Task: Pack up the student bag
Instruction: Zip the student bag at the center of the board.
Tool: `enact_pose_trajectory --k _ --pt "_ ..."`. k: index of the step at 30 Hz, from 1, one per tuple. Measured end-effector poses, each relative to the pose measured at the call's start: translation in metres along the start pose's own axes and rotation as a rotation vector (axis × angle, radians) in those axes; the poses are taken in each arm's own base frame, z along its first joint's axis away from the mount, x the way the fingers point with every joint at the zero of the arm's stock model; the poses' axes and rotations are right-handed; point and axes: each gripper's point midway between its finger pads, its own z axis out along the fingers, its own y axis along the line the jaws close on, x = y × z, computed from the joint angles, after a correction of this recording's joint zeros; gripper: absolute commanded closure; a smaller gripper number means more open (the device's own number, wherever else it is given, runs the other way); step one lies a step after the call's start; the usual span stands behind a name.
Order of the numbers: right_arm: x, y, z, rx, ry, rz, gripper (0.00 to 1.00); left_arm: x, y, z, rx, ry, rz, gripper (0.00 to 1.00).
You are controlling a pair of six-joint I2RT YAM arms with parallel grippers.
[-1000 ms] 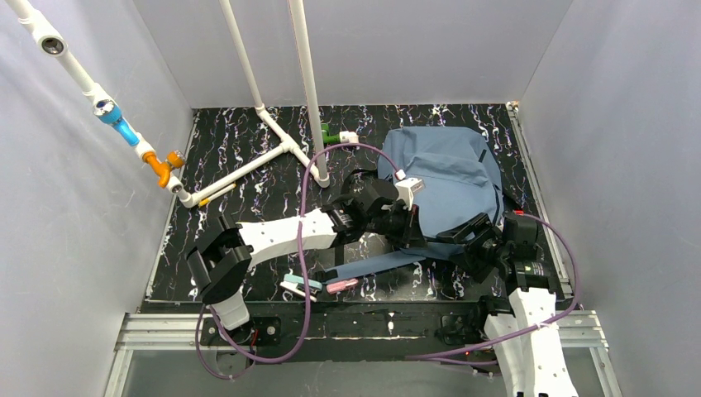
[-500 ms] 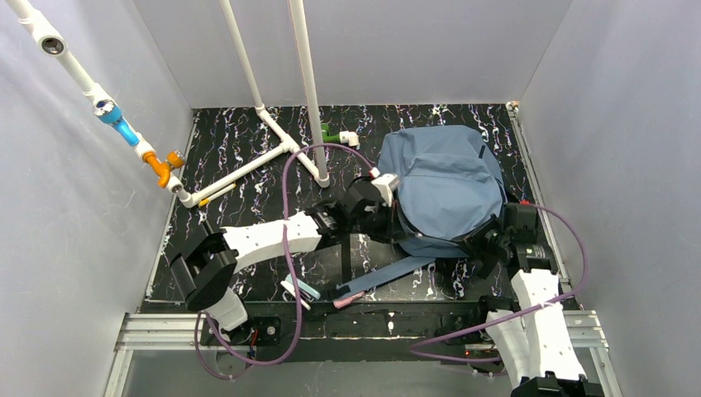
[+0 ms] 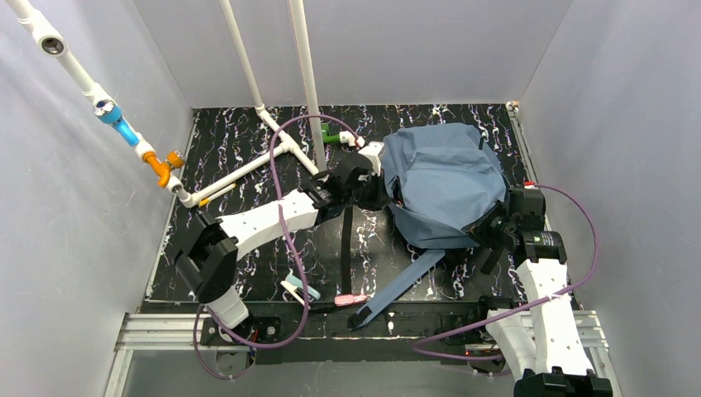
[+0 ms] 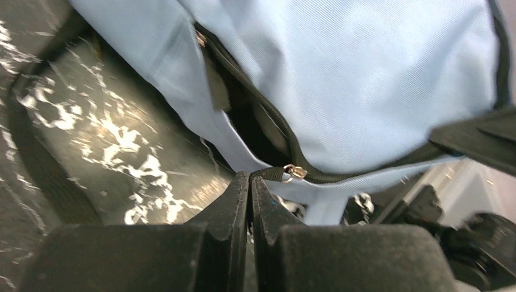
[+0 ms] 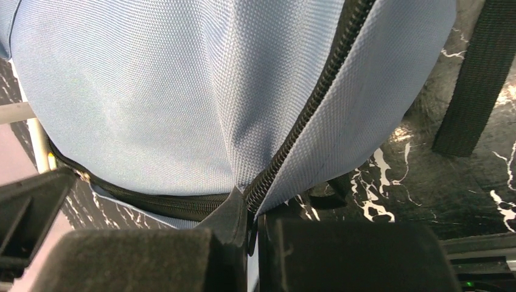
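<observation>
student bag point(image 3: 446, 186): soft slate-blue backpack, bunched into a dome on the far right part of the table point(image 3: 240, 149), close to its right edge. Black zip point(image 5: 307, 103) closed on the right flank, gaping on the left flank by the brass pull point(image 4: 296, 173). Blue padded strap point(image 3: 405, 285) trails to the near edge

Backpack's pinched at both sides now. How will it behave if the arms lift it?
Probably floppy: the student bag bulges and creases between the left gripper and right gripper, so expect sag, not a rigid lift. Its coarse weave looks unlikely to slip from a shut pinch. The loose blue strap lying on the table will likely trail and may snag.
</observation>
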Motion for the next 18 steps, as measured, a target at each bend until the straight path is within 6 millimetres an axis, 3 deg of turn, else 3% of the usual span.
enact_pose_trajectory --k 10,18 --pt "-0.004 -0.01 -0.004 0.039 -0.037 -0.036 0.99 -0.034 0.048 0.041 -0.155 -0.008 0.079 1.0" --pt "-0.004 -0.009 -0.007 0.018 -0.052 -0.037 0.99 -0.05 0.051 0.063 -0.155 0.004 0.194 1.0"
